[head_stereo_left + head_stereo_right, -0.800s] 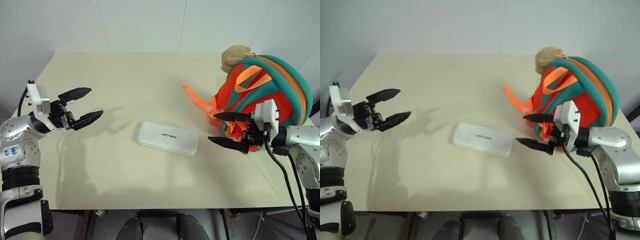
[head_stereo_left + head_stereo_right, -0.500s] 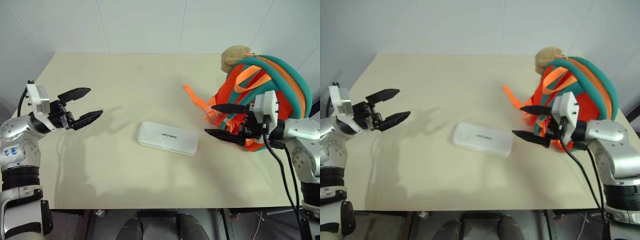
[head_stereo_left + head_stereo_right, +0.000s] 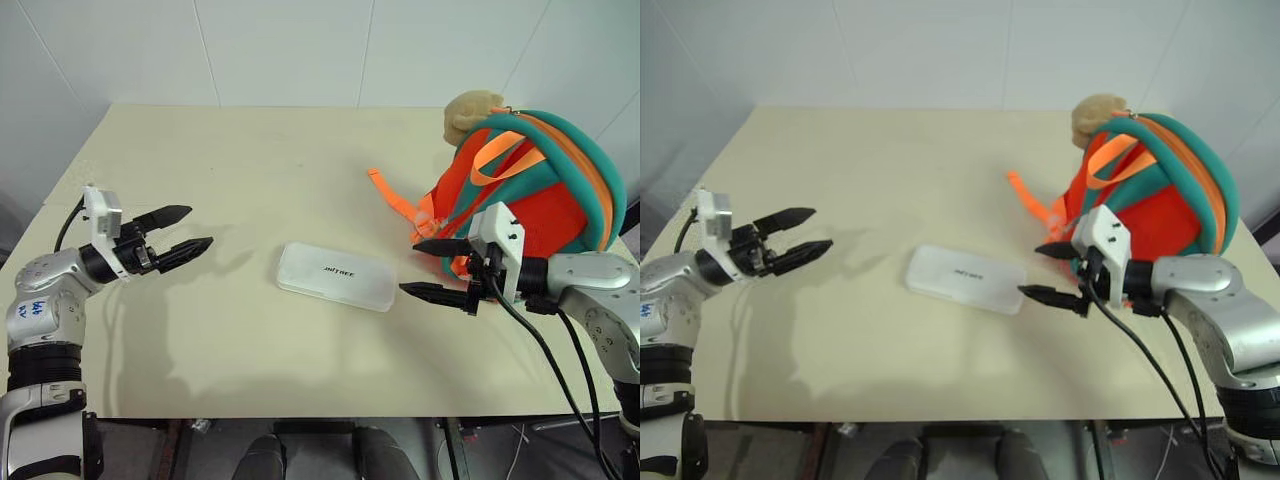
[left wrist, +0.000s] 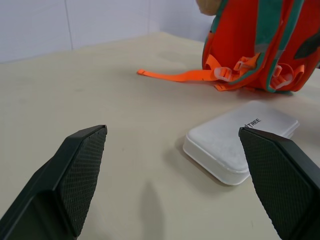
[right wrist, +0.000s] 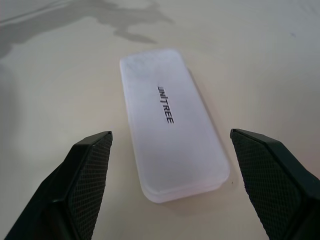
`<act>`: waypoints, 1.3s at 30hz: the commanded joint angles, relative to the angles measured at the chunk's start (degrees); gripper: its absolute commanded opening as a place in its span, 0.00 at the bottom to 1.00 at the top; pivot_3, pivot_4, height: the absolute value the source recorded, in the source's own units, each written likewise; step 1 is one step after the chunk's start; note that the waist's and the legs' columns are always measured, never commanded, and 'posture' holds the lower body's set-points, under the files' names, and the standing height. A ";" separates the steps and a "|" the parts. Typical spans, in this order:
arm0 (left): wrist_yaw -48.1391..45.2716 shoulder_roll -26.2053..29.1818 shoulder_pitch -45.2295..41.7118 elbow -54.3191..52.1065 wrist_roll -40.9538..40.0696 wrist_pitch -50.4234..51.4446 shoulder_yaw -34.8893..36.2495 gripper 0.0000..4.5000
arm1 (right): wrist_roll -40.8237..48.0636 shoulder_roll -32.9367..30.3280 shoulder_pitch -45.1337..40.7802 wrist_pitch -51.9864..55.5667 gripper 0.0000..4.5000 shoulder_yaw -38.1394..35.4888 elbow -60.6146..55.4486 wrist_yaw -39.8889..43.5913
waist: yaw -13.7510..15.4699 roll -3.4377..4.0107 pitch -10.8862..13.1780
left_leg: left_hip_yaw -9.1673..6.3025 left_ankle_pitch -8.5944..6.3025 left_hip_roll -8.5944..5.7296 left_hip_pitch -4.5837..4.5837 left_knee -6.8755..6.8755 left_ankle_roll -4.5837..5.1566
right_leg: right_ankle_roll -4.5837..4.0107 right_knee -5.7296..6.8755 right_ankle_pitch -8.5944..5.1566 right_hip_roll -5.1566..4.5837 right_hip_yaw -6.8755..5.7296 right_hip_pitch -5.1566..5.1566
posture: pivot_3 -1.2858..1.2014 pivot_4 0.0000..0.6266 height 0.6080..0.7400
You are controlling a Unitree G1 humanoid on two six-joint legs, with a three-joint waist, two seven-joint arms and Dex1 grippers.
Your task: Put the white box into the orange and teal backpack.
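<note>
The white box [image 3: 336, 276] lies flat on the cream table [image 3: 250, 170] near its middle, dark lettering on the lid. The orange and teal backpack [image 3: 530, 180] stands at the table's right side, a tan plush toy [image 3: 470, 110] at its top and an orange strap [image 3: 392, 200] trailing toward the box. My right gripper [image 3: 428, 268] hangs open just right of the box's right end, pointing at it, apart from it. My left gripper [image 3: 186, 229] is open over the table's left part, well clear of the box. The right wrist view shows the white box [image 5: 172, 120] between the open fingers.
White walls [image 3: 300, 50] close the table's far side. The table's front edge [image 3: 300, 412] runs below the box. Bare tabletop lies between the left gripper and the box, and behind the box.
My right gripper has dropped and moved left toward the box's right end. My left gripper has moved lower and slightly right toward the box. Both stay open.
</note>
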 commanded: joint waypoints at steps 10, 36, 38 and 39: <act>-2.50 -4.08 -10.72 13.59 8.05 -0.77 -8.84 1.00 | -6.50 1.05 1.37 3.02 1.00 5.75 -1.58 -8.11 | 0.06 -0.02 -0.01 | 0.00 0.00 -0.03 -0.03 -0.01 0.00 | 0.00 0.10 0.00 0.00 -0.06 0.00 | 0.52 0.24 1.00; -0.94 -13.75 -26.24 43.54 22.77 -16.98 -13.37 1.00 | -20.11 8.50 -1.05 -1.60 1.00 11.37 4.68 -13.32 | 0.06 -0.05 -0.02 | 0.02 -0.01 -0.05 -0.06 0.05 0.02 | 0.01 0.24 0.00 -0.02 -0.27 -0.05 | 0.52 0.24 1.00; -3.18 -14.19 -27.25 43.74 19.96 -12.57 -10.57 1.00 | -20.13 8.89 -0.99 -1.75 1.00 11.22 4.38 -13.13 | -0.01 -0.05 -0.02 | 0.02 -0.01 -0.05 -0.06 0.05 0.02 | 0.01 0.24 0.01 -0.02 -0.33 -0.06 | 0.52 0.24 1.00; -4.95 -14.19 -27.54 43.60 18.78 -9.96 -9.53 1.00 | -20.12 9.01 -0.86 -1.98 1.00 11.20 4.21 -12.88 | -0.10 -0.05 -0.02 | 0.02 -0.01 -0.05 -0.06 0.05 0.02 | 0.01 0.26 0.00 -0.02 -0.36 -0.07 | 0.52 0.24 1.00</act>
